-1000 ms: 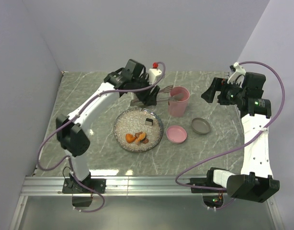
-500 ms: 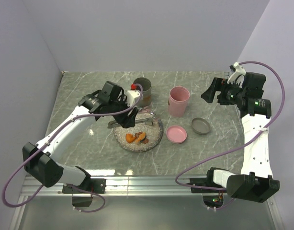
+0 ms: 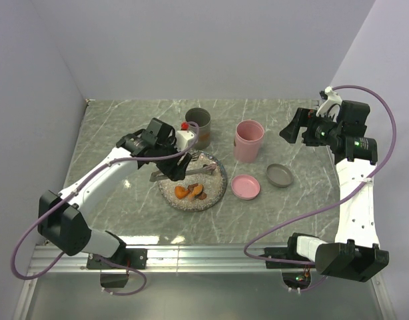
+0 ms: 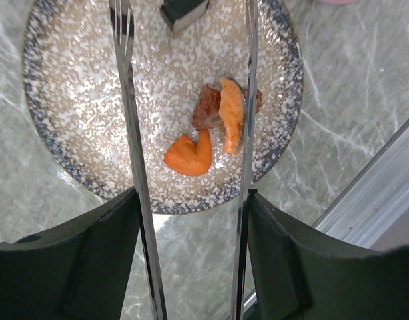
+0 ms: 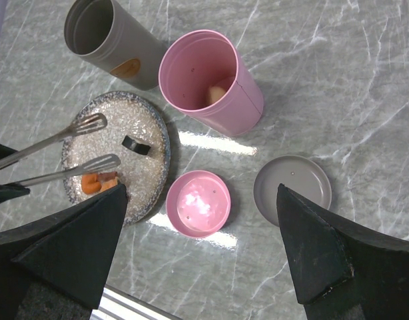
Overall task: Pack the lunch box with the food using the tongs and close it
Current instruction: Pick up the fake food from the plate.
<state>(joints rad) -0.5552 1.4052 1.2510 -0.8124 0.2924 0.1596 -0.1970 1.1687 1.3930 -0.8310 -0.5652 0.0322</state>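
Observation:
My left gripper (image 3: 172, 170) (image 4: 192, 200) is part open, holding the tongs (image 4: 131, 133) (image 5: 64, 137), one slim metal arm lying against each finger. The tongs stand spread above the speckled plate (image 3: 221, 187) (image 4: 78, 100). Between and under their arms lies the food: orange chunks (image 4: 191, 155) (image 3: 190, 192) against a brownish piece (image 4: 206, 110), and a dark cube (image 4: 183, 10) (image 5: 136, 145) near the tips. The pink lunch box (image 3: 248, 140) (image 5: 211, 80) stands open with a pale piece (image 5: 216, 93) inside. My right gripper (image 3: 294, 127) (image 5: 201, 193) hangs open, high over the table's right side.
A tall grey container (image 3: 198, 127) (image 5: 108, 40) stands open behind the plate. A pink lid (image 3: 246, 187) (image 5: 198, 203) and a grey lid (image 3: 279, 175) (image 5: 292, 190) lie right of the plate. The aluminium rail (image 3: 204, 257) runs along the near table edge.
My left arm has swung from the containers at the back down and left, carrying the tongs over the plate. The right arm has not moved.

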